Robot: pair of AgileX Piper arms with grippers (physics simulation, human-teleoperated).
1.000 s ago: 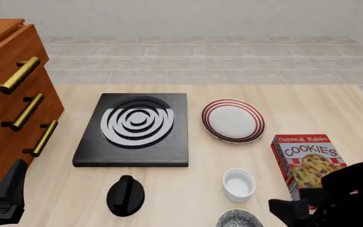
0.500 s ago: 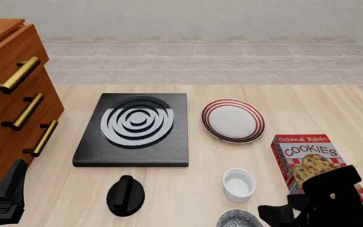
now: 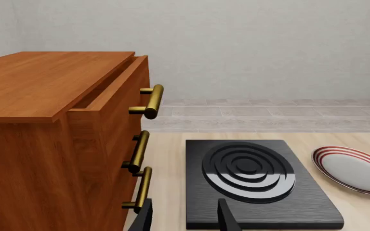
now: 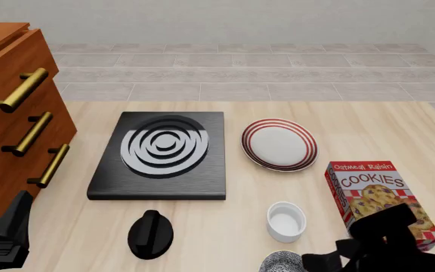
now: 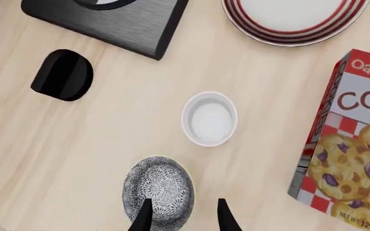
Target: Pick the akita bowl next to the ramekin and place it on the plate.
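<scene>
1. Left gripper (image 3: 183,217): our fingers stand apart, empty, parked low beside the wooden dresser (image 3: 56,144). The black stove plate (image 3: 256,185) lies just ahead of them. We judge this arm is idle, kept out of the working zone.
2. Black knob-like object (image 5: 61,74): well off to one side of the right fingers; no obstacle.
3. Akita bowl (image 5: 158,190): directly under our right gripper (image 5: 181,214). The fingers are apart, one tip over the speckled inside, the other just outside the rim, so they straddle the wall for a rim pinch. Nothing held yet.
4. Ramekin (image 5: 209,118): just beyond the bowl, apart from it; bare surface (image 5: 127,120) between them.
5. Plate (image 5: 294,17): farther ahead, past the ramekin. We judge the carry should go over the ramekin.
6. Cookie box (image 5: 349,144): lying flat, near the outer finger's side; watch that edge.
</scene>
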